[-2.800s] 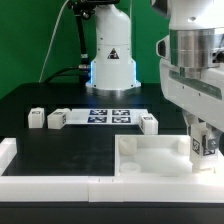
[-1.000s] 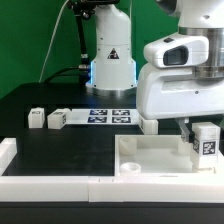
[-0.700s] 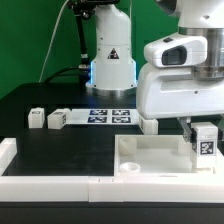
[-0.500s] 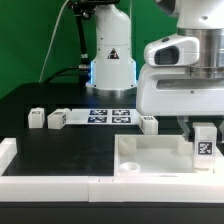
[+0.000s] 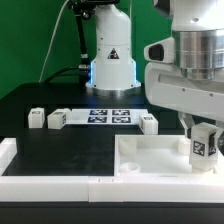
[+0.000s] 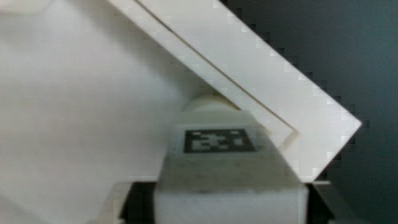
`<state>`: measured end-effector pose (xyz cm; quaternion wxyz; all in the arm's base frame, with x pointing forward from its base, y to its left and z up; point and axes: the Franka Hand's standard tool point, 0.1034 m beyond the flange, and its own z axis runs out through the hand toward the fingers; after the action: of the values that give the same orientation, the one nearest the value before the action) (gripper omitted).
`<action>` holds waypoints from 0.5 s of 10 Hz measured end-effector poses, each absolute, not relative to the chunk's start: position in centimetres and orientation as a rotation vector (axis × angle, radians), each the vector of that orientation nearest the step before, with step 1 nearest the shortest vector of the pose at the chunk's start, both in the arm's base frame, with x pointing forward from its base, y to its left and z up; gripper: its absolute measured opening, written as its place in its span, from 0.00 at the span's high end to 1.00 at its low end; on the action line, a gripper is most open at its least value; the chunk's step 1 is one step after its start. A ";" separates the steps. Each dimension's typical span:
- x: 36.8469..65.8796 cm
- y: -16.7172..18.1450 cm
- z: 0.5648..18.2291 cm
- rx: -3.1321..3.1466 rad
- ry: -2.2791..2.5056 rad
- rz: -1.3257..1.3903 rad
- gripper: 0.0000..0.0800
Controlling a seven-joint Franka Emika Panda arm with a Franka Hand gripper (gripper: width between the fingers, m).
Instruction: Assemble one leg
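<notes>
My gripper (image 5: 203, 135) is shut on a leg (image 5: 204, 146), a small white block with a black-and-white marker on its face. It holds the leg upright over the near right corner of the white tray-like part (image 5: 150, 158), at the exterior view's right. In the wrist view the leg (image 6: 221, 145) fills the space between my dark fingers, with the tray's wall (image 6: 267, 85) running past its tip. Whether the leg's lower end touches the tray is hidden.
Three more legs lie on the black table: two at the exterior view's left (image 5: 37, 119) (image 5: 57, 119) and one (image 5: 149, 123) behind the tray. The marker board (image 5: 105, 114) lies in front of the robot base. A white rail (image 5: 40, 184) borders the table's near edge.
My wrist has turned about its axis over the tray's near right corner while holding the leg. The leg stays at about the same place; the other parts have not moved.
</notes>
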<state>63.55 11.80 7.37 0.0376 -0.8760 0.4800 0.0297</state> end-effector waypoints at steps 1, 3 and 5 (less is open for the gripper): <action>63.6 11.9 7.4 -2.625 1.589 0.099 0.64; 63.6 11.8 7.4 -2.523 1.745 0.107 0.64; 63.6 11.9 7.4 -2.537 1.723 0.106 0.64</action>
<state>63.61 11.85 7.44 0.0363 -0.8262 0.5612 0.0344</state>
